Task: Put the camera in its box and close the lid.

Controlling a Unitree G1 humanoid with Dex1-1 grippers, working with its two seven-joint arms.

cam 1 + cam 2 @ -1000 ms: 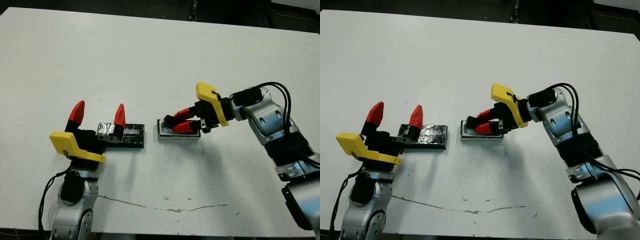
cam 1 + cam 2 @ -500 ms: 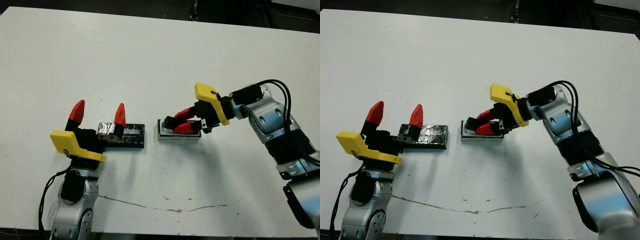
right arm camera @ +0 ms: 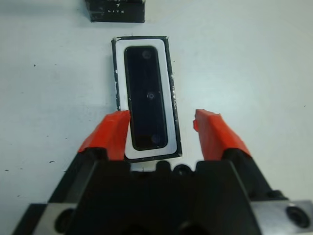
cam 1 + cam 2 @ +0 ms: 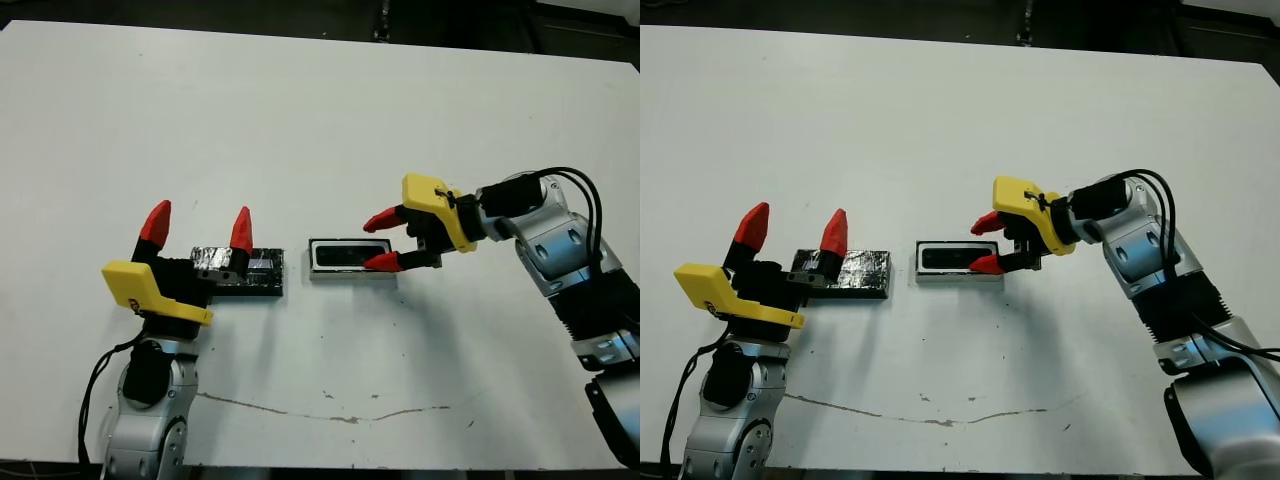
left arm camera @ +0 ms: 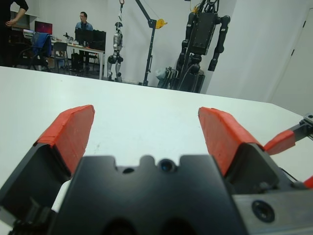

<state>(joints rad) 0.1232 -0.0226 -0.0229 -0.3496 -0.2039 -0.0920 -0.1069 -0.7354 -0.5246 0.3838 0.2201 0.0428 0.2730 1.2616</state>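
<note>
Now the camera, a flat black bar with rounded corners, lies inside the box, a white-lined tray with a thin dark rim, at mid-table. Just beside its end, the right gripper holds its red fingers apart, gripping nothing. Left of the box rests the lid, glossy and crinkly, with the left gripper spread wide above it.

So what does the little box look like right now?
The box is a small rectangular tray, white inside with a thin dark rim. It rests flat on the white table, lid off. The black camera lies inside, filling most of it. The right end effector, open, sits at one short end. The glossy black lid lies apart, beside it.
</note>
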